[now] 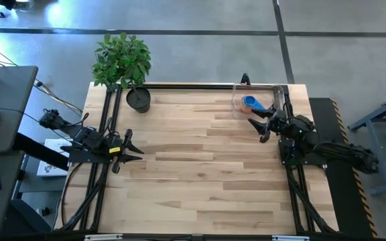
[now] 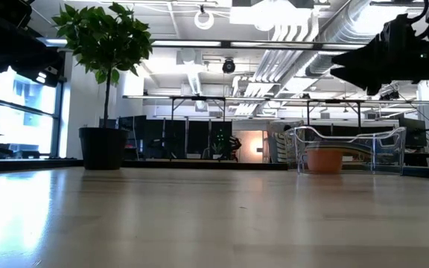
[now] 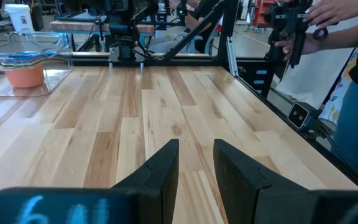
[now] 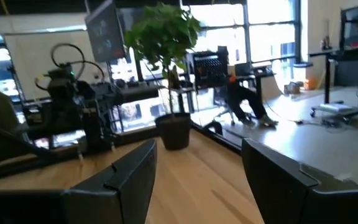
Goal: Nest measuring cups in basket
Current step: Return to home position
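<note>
Off the table's near edge, only the left wrist view catches a person's hand (image 3: 337, 12) by a dark device. The near half of the table (image 1: 200, 194) lies bare from left edge to right edge, which leaves wide room to move.

At mid-depth the left gripper (image 1: 134, 146) waits just inside the left edge. Its fingers are slightly spread with nothing between them, and its wrist view shows bare boards just ahead.

Farther back, near the right edge, the right gripper (image 1: 255, 130) hangs above the boards just short of the basket (image 1: 235, 100), fingers wide apart and empty.

The basket sits in the far right corner with the measuring cups (image 1: 250, 102) nested inside it. From above mostly blue shows, while the low view shows the orange cup (image 2: 324, 160) at the bottom of the stack, through the clear wall.

The black plant pot (image 1: 138, 99) stands at the far left corner, well apart from the basket.
</note>
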